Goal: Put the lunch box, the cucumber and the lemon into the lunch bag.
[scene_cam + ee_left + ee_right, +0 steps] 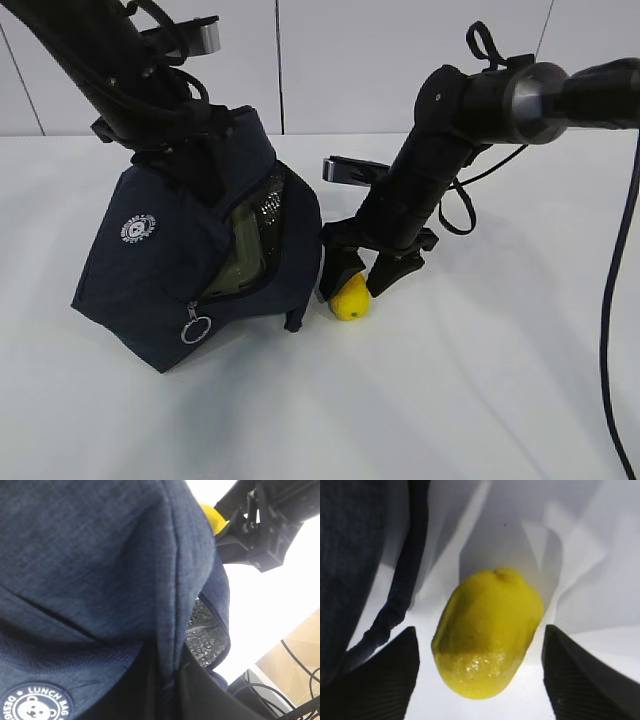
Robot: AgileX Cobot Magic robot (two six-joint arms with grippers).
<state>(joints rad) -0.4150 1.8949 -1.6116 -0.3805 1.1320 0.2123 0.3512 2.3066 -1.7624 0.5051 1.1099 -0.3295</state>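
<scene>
Lemon (pixel 351 299) sits on the surface (pixel 480 380) beside the lunch bag (pixel 170 270), right tool (pixel 365 280) spread apart around it ungrasped, left tool pinched shut on bag fabric; lunch box (pixel 240 255) looks packed, cucumber unseen.

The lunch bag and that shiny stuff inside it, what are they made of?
The lunch bag looks like woven navy fabric, matte, with visible weave in the left wrist view. Its lining appears to be silver foil, quilted and reflective. The zipper's ring pull looks like metal.
</scene>
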